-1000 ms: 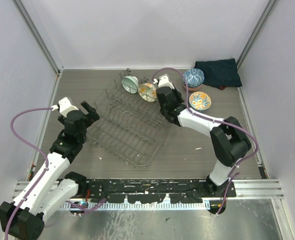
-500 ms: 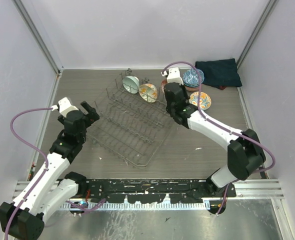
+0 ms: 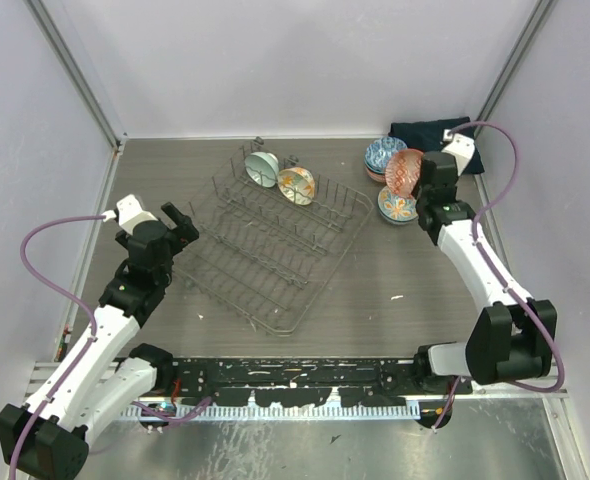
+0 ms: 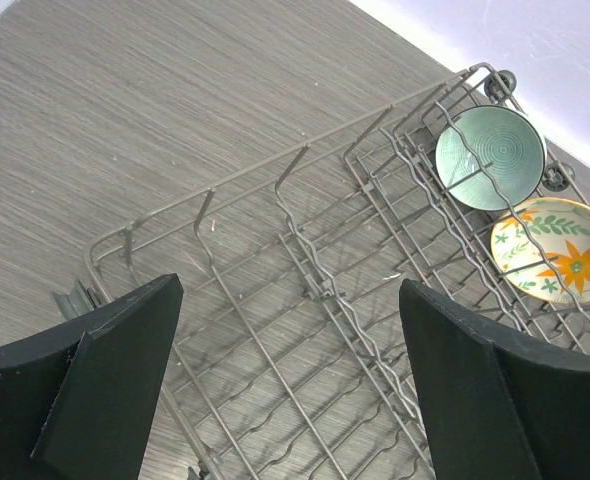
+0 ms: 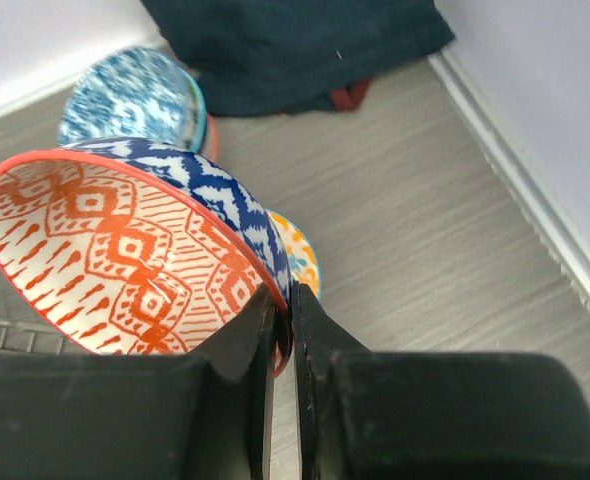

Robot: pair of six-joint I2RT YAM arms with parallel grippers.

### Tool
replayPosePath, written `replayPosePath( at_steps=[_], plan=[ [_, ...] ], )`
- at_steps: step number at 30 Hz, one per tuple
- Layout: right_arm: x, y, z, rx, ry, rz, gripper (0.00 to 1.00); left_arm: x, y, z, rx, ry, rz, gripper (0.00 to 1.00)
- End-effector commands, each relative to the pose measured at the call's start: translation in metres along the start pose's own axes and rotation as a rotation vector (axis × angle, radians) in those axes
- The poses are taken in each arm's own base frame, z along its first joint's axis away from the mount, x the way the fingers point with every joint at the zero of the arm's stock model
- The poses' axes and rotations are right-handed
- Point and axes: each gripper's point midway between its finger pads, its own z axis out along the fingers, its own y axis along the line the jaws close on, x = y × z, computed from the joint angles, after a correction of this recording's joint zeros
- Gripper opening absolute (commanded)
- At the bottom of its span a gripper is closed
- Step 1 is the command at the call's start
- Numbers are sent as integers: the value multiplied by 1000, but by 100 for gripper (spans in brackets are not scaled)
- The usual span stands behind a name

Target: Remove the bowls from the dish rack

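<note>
Orange bowl (image 5: 125, 250) gripped, half-hidden yellow bowl (image 5: 297, 256) perhaps beneath

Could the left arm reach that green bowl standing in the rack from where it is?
Probably yes: its jaws stand open and empty, facing the green bowl across the rack, with only low wire prongs between.

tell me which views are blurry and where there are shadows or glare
Right wrist: the right gripper is dark and blurred up close, the held bowl sharp. Left wrist: the dish rack is crisp, throwing faint shadows on the table. Top external: even, soft light, no glare.
</note>
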Motion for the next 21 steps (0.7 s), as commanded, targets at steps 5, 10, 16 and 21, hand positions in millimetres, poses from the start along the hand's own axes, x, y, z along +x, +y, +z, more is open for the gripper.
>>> replayPosePath(
  at_steps=[5,10,16,21],
  plan=[
    [31,0,27,-68,148,209,1,-11,-5,-1,17,-38,-21,98],
    [49,-8,42,-47,195,218,1,-11,-5,-1,17,-39,-22,98],
    [59,-13,50,-41,220,226,1,-11,-5,-1,18,-38,-22,98],
    [65,-10,55,-58,248,227,1,-10,-5,-1,18,-38,-22,98]
  ],
)
